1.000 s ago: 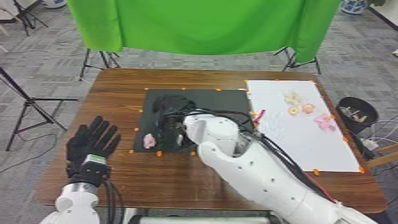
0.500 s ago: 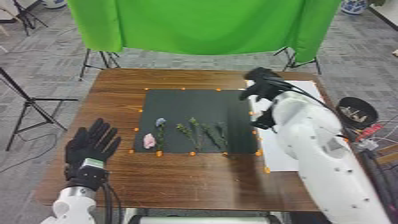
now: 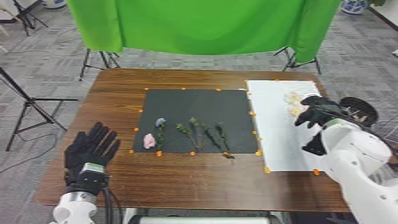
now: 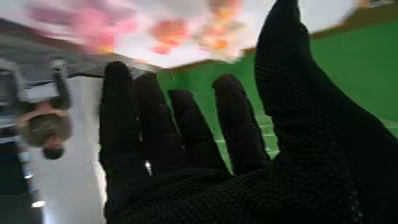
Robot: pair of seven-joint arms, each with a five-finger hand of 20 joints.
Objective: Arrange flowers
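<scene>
So the right hand (image 3: 330, 114) just swung off the dark mat (image 3: 180, 110) over to the white sheet (image 3: 282, 150), spread wide and empty, blooms (image 3: 294, 98) right by its fingertips, so I'd guess picking one is next.

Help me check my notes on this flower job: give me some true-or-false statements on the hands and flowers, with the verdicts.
1. The right hand is over the white sheet. True.
2. The right hand's fingers are curled round a stem. False: they are extended and hold nothing.
3. A pink flower lies on the dark mat. True.
4. The left hand is on the mat. False: it is to the left of it.
5. Green stems lie on the mat. True.
</scene>
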